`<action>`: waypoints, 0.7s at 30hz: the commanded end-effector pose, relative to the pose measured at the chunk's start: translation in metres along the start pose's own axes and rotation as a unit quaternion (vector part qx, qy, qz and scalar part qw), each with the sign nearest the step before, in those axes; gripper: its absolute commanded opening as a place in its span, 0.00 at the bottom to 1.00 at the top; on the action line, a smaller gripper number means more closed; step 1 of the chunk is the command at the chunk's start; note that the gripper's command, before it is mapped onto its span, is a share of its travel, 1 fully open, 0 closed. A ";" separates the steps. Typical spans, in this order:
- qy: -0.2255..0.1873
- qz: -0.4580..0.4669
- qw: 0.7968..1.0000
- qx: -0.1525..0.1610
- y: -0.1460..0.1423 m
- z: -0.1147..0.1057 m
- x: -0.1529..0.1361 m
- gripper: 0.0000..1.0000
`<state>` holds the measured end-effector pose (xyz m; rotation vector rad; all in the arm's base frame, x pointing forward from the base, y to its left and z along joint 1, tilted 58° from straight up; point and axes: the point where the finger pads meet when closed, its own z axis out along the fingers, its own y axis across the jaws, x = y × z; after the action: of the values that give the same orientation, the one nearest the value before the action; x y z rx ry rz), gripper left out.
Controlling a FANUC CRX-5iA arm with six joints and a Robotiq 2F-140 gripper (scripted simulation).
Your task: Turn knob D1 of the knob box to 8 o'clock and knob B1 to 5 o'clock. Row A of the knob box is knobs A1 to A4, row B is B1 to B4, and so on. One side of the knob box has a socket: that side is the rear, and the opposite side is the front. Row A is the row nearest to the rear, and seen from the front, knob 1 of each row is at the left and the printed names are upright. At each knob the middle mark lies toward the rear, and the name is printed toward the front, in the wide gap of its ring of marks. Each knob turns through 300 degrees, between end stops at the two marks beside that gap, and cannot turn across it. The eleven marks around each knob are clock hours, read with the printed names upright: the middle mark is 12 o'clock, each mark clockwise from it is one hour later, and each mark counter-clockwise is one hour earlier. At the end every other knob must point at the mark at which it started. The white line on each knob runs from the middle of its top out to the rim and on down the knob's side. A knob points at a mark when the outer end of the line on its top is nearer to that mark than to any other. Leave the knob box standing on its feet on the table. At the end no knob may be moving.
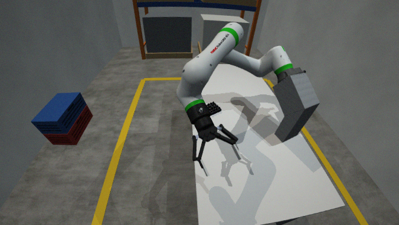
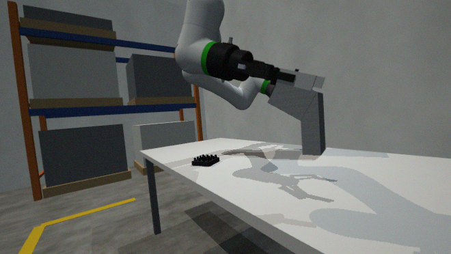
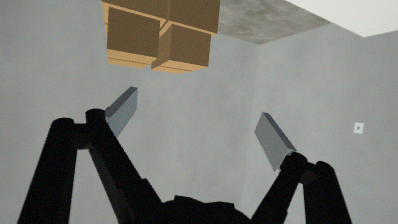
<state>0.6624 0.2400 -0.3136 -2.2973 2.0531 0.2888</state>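
Observation:
The knob box (image 1: 213,107) is a small black box with rows of knobs. It stands on the white table (image 1: 260,157) near the far left edge, partly hidden behind my wrist. It also shows in the exterior view (image 2: 205,160), standing near the table's corner. The knobs' lines and marks are too small to read. My gripper (image 1: 222,164) (image 2: 288,76) is wide open and empty. It hangs high above the table, well clear of the box, and points sideways. The wrist view shows the spread fingers against grey walls, and brown boxes at the top; the knob box is not in it.
A grey angular block (image 1: 296,103) (image 2: 301,109) that carries the arm stands on the table's right side. A shelf rack with crates (image 2: 78,102) stands beyond the table. A blue and red crate (image 1: 61,118) lies on the floor at the left.

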 end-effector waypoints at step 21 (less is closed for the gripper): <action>0.009 -0.013 1.000 -0.007 0.006 -0.008 0.008 1.00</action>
<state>0.6616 0.2382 -0.3122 -2.3057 2.0499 0.2878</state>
